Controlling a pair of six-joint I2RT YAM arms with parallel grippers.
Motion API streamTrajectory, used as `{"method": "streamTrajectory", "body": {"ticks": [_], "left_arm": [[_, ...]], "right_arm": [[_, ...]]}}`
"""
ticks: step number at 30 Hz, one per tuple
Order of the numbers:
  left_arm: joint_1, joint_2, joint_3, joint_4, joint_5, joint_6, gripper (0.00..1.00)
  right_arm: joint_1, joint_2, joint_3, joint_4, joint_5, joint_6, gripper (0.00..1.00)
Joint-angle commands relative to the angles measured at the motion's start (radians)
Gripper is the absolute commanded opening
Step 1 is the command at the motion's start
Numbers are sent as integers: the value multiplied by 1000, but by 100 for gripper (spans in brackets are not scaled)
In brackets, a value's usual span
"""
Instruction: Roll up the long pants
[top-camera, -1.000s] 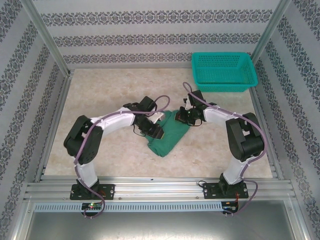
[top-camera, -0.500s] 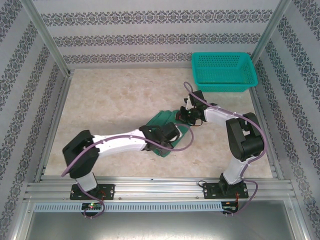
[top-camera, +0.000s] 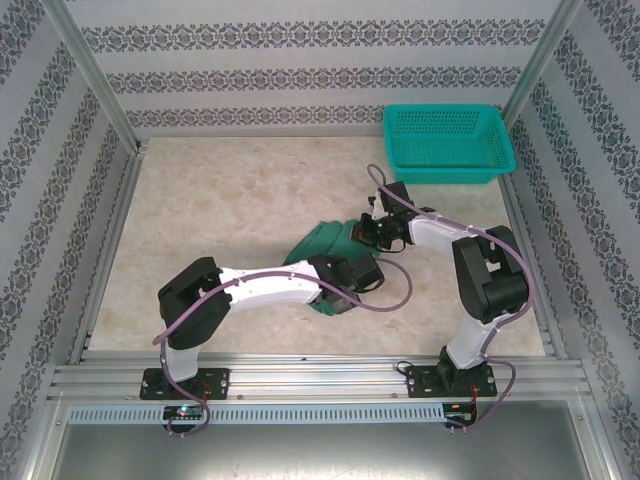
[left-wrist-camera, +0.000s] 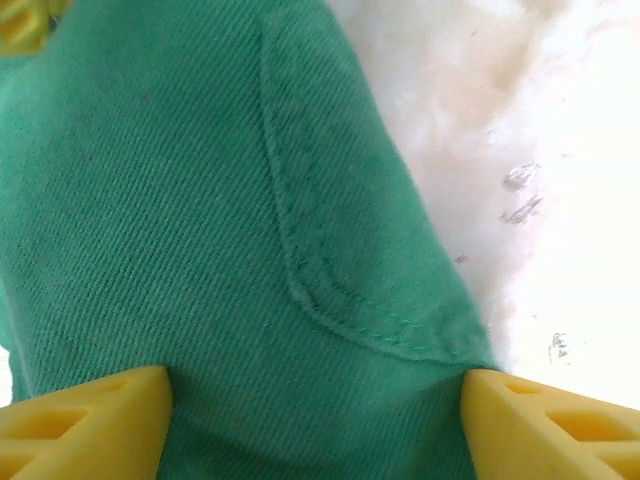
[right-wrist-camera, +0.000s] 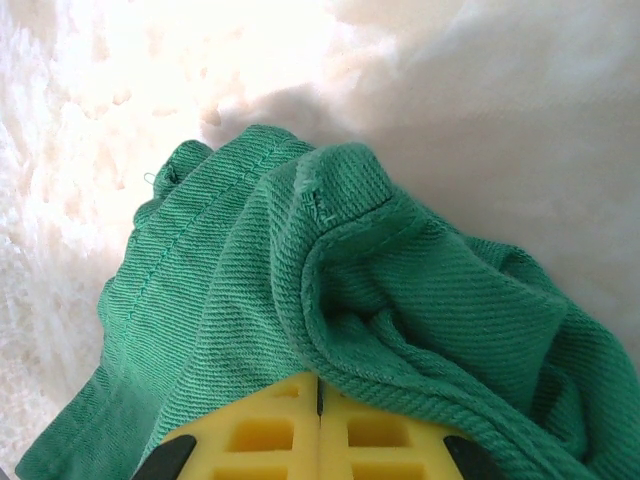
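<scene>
Pants (top-camera: 322, 243) sit mid-tabletop (top-camera: 220, 200) as a compact green wad, centre of the top view, slightly right. Not a clean roll: lumpy, wider at the upper end.

Left gripper (left-wrist-camera: 315, 425): released, fingers (left-wrist-camera: 85, 420) spread wide either side of the cloth, straddling it low in the wrist view. Nothing grasped. Right gripper (right-wrist-camera: 320, 430): clenched, pads meeting, a thick hem (right-wrist-camera: 345, 345) bunched right at the tips. Can't tell if a fold is nipped between them or just pressed against them.

Handling, my read: twill weave, light, fully limp, no shape of its own. Shouldn't slip on the pads, but layers slide over each other, and a loose wrap likely springs open once let go. The stitched pocket seam (left-wrist-camera: 300, 260) and the hems are the thickest, stiffest bits. Best bite is there, or across the full thickness of the wad. Pinching one top layer would just peel it off.

Room: open tabletop to the left and upper left of the top view, plenty for dragging or rolling that way. Basket (top-camera: 447, 140) is upper right, well apart from the wad. The tight spot is the wad itself. Both wrists are close together over it, the left arm lies across lower centre, and its cable loops just beside the right forearm. Walls are well apart from the wad on every side.
</scene>
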Motion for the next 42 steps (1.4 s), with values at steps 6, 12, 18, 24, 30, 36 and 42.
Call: {"method": "streamTrajectory", "body": {"ticks": [6,12,18,24,30,36,42], "left_arm": [[-68,58,102,-112,-177,-16,80],[-60,136,88,-116,-258,-17,82],[-23,163,68,-111,-255,-31,89],[54,202,58,-141,-199,-75,89],[106,260,27,-118,-126,-89,59],[105,262,-2,-70,-36,-89,0],[93,207,21,-133,144,-128,0]], "right_arm": [[15,85,-47,-100,68,-11,0],[18,72,-45,-103,71,-9,0],[18,66,-41,-109,71,-10,0],[18,67,-43,-114,70,-14,0],[20,62,-57,-112,70,-17,0],[14,41,-70,-105,78,-13,0],[-45,-77,-77,-97,126,6,1]]}}
